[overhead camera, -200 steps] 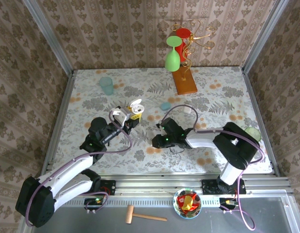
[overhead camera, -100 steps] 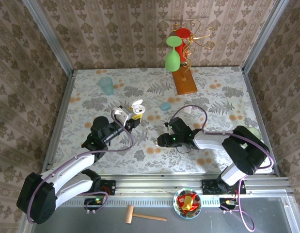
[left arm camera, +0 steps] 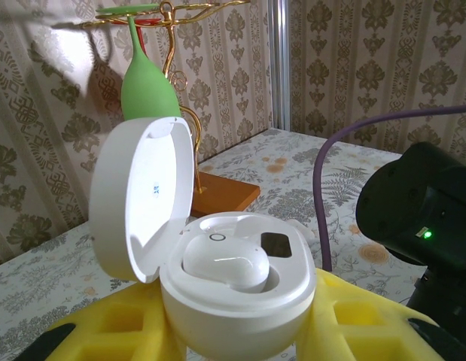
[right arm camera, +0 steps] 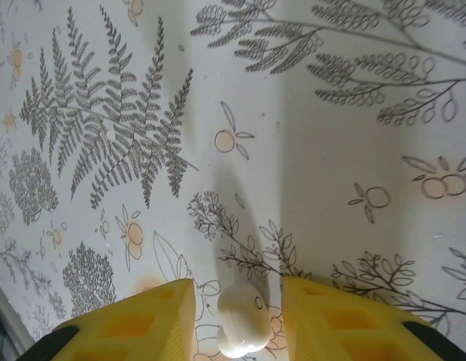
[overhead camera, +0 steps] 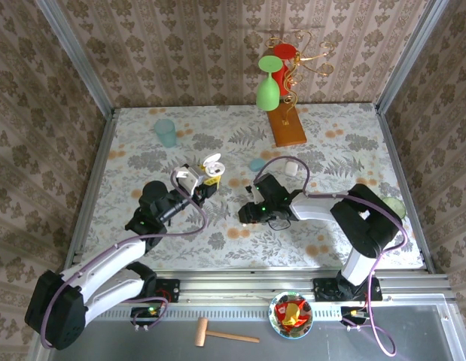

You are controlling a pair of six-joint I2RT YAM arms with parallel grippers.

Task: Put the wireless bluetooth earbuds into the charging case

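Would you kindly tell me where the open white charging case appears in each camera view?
Top external: charging case left of centre, in the left gripper.
Left wrist: bottom centre, lid up.
Right wrist: looks at a loose earbud on cloth.
Shared landmark: green glass, beyond the case in the first two.

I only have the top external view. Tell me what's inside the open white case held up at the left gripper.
Observer: In the left wrist view, one glossy white earbud sits seated in the round white plastic charging case, whose lid is hinged up.
Operator: Now report what's under the right gripper.
Observer: In the right wrist view, a second small white earbud lies on the fern-patterned tablecloth, between the yellow fingers of the right gripper.
Operator: Say whether it's gripped.
Observer: It is not gripped. Bare cloth shows on both sides of it, and the jaws stand open around it.
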